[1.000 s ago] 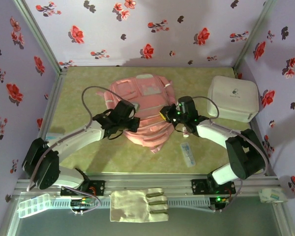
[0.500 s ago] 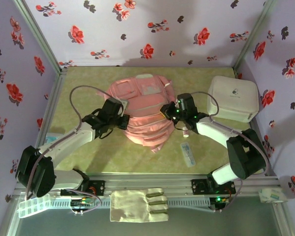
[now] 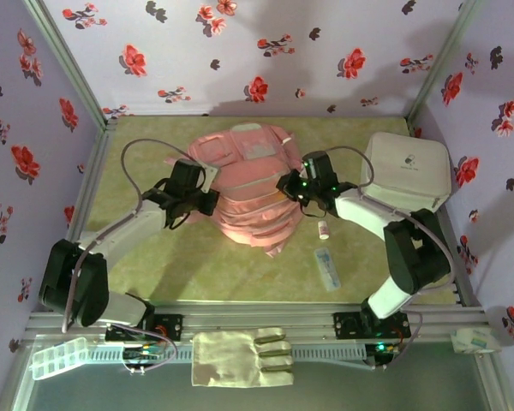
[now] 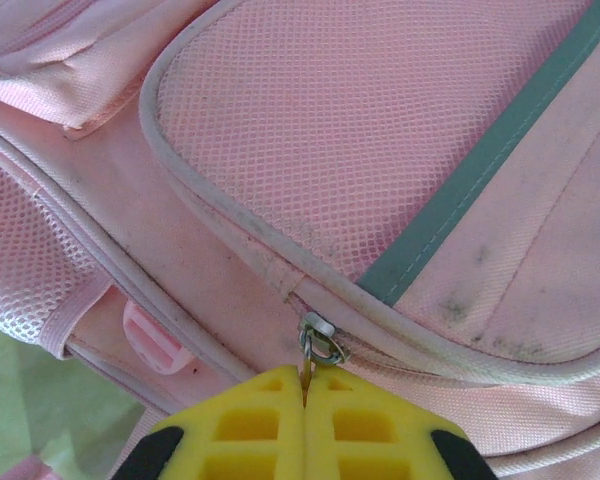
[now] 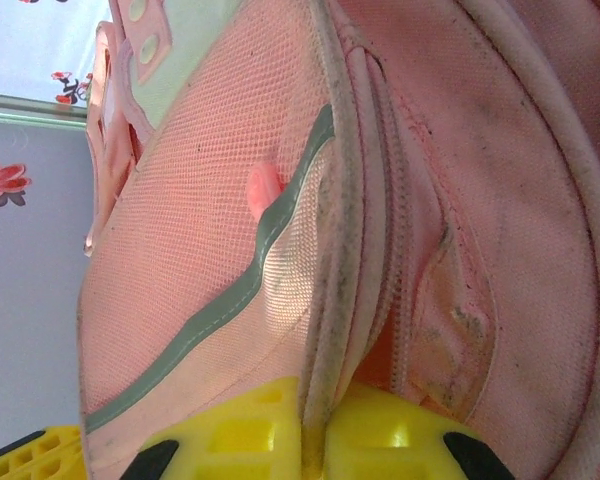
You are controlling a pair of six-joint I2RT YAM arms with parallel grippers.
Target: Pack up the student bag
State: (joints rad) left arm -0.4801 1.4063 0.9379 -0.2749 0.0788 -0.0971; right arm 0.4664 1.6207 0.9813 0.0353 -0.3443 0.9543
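A pale green marbled table (image 3: 154, 265) is seen from above. It is enclosed on three sides by lilac walls (image 3: 240, 51) printed with red flowers, and an aluminium rail (image 3: 265, 321) runs along its 6 o'clock edge. The student bag (image 3: 248, 201) is laid flat just past the table's centre, toward 12 o'clock. A white rounded box (image 3: 407, 171) is set at 2 o'clock, apart from the bag. Two small white items (image 3: 327, 268) are left on the table at 4 o'clock of the bag; what they are cannot be made out. A pale glove (image 3: 244, 355) is laid on the rail at 6 o'clock, and a clear compartment tray (image 3: 58, 357) at 7 o'clock.

The left gripper (image 3: 207, 195) is placed against the bag's 9 o'clock side. In the overhead view its fingers are masked by the wrist. In the left wrist view its yellow pads (image 4: 250, 430) are pressed together on the metal zip pull (image 4: 320, 346).

The right gripper (image 3: 289, 187) is placed at the bag's 3 o'clock side. In the right wrist view its pads are clamped on a grubby piped seam (image 5: 325, 330) of the bag. The pads are cut off by the bottom edge of both wrist views.
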